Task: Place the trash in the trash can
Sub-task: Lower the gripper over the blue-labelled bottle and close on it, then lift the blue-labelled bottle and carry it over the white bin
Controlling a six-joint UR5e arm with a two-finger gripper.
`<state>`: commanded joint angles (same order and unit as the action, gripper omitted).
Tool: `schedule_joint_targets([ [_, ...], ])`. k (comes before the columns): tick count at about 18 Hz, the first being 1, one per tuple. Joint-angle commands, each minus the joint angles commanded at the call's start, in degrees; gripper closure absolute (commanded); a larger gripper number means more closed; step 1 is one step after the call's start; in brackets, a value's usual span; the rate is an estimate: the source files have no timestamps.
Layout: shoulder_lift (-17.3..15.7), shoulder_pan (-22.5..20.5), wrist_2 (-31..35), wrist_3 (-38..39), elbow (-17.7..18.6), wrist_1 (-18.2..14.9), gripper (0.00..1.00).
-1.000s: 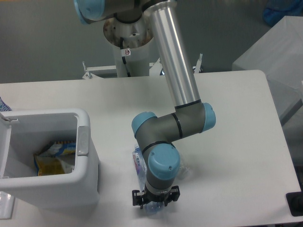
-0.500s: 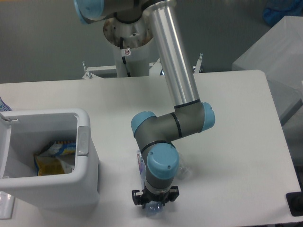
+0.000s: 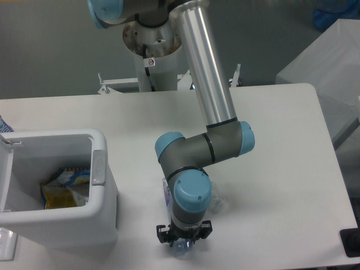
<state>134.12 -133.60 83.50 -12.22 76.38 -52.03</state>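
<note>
Gripper down on bottle, grasp state unreadable.
Crushed plastic (slick, springy) could squirt out at 6 o'clock; trash can sits at 9.

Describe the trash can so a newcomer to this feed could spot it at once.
Start at the white table and go to its front left corner. The trash can stands there: a large white boxy bin with rounded corners and thick walls. A grey strip on its right rim and a yellow wrapper inside set it apart.
</note>
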Motion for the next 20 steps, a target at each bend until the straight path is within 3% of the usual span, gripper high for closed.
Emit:
schedule_joint_targets([
  [6,-1.8,0.0,-0.2,-0.7,-0.2,0.1,0.37],
  [9,-4.8,-0.4,-0.3,-0.8,-1.7,0.7,0.37],
  [13,-9.0,-2.9,-1.1,-0.3,-5.0,8.3,0.37],
  [20,-12.6,-4.6,-2.7,0.6,-11.6,14.1,0.37],
])
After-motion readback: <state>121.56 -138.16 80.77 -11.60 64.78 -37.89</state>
